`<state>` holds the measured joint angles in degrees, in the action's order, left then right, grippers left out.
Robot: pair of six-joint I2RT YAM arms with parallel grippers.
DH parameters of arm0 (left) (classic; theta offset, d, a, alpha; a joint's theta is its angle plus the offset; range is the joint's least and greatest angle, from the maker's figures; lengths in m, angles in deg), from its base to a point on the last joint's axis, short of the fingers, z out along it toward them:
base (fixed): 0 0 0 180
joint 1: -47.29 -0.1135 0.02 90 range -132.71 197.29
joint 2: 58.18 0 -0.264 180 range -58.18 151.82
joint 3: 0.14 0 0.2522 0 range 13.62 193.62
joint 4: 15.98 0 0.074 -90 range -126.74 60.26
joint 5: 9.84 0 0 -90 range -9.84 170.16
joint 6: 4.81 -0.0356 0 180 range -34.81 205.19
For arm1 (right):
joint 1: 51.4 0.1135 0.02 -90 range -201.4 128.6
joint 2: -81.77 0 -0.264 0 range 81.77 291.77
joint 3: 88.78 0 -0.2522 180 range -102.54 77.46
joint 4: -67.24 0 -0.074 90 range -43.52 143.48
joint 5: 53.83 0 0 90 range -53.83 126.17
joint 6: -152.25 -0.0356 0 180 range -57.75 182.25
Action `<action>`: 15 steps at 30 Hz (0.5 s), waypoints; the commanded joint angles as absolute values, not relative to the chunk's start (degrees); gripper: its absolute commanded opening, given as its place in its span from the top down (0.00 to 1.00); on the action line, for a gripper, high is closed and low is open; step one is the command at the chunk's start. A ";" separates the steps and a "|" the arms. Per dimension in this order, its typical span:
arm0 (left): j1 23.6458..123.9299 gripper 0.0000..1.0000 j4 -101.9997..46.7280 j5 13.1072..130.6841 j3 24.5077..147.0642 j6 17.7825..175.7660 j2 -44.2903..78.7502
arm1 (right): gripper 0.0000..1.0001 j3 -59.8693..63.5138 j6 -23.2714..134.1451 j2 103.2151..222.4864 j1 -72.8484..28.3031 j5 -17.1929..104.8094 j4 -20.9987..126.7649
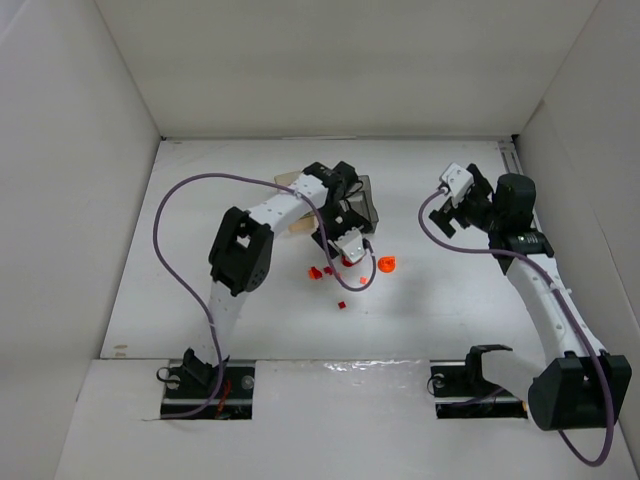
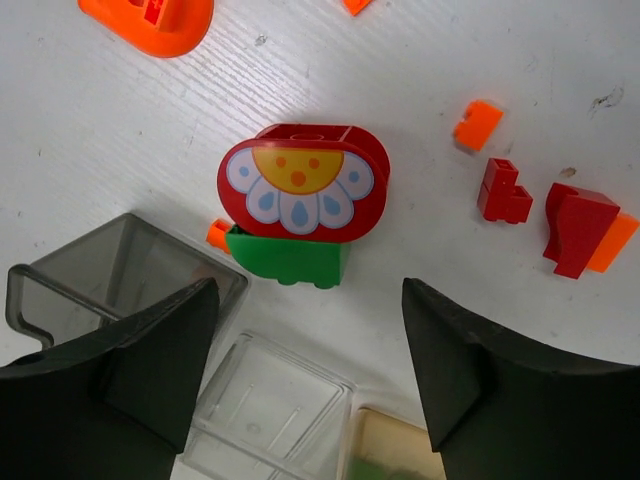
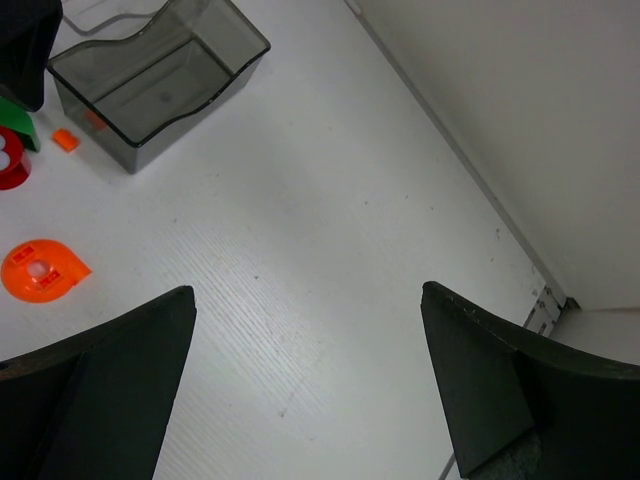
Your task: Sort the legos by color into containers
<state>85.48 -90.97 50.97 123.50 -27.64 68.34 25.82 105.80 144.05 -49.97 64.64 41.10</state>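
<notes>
Since every piece is small moulded plastic, I judge the legos light, stiff and smooth-sided. They should be easy to flick away and hard to damage.

Left wrist view, left to right:
- The grey bin (image 2: 100,270) is at lower left, with the clear bin (image 2: 270,410) beside it. A corner of the tan bin (image 2: 385,445) shows at the bottom edge; there is a hint of green inside, too cropped to tell.
- The round orange piece (image 2: 150,20) is cut off at the top.
- A tiny orange stud (image 2: 219,233) touches the left end of the green brick (image 2: 285,258).
- The flower brick (image 2: 303,185), red with a printed daisy, lies against the green brick. They look clipped together, though I cannot confirm it.
- Further right lie a small orange brick (image 2: 478,125), a small red brick (image 2: 503,190) and a larger red brick (image 2: 578,225).
- All of these lie on the white table (image 2: 100,130), outside the bins.

Hold: pinch the flower stack across its flat faces, low near the join. It probably needs splitting by colour.

The left gripper (image 2: 308,330) has its fingers spread wide, wider than the stack. It holds nothing and no contact is visible.

The right gripper (image 3: 310,400) is also spread wide and empty. It hangs over bare table, well apart from the bricks.
</notes>
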 commanded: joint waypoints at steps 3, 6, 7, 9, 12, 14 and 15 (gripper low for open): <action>86.40 0.27 -93.99 50.98 126.55 -37.76 69.52 | 0.01 24.55 105.49 143.73 -50.08 65.79 41.35; 86.40 0.21 -93.99 51.50 128.84 -37.76 71.19 | 0.01 24.55 105.49 143.73 -50.08 66.84 40.82; 86.40 0.21 -93.99 51.50 129.36 -37.76 71.20 | 0.01 24.55 105.49 143.73 -50.08 66.84 40.82; 86.40 0.19 -93.99 52.12 129.37 -39.08 71.73 | 0.01 24.55 105.49 143.73 -50.08 66.84 40.82; 86.40 0.19 -93.99 53.61 129.37 -39.79 72.78 | 0.01 23.94 105.49 144.25 -50.61 66.84 40.82; 86.40 0.19 -93.99 54.23 129.37 -40.40 73.30 | 0.01 23.93 106.02 144.26 -50.61 66.84 40.82; 86.40 0.19 -93.99 54.75 129.89 -40.40 73.31 | 0.01 23.41 106.02 144.26 -51.13 66.84 40.82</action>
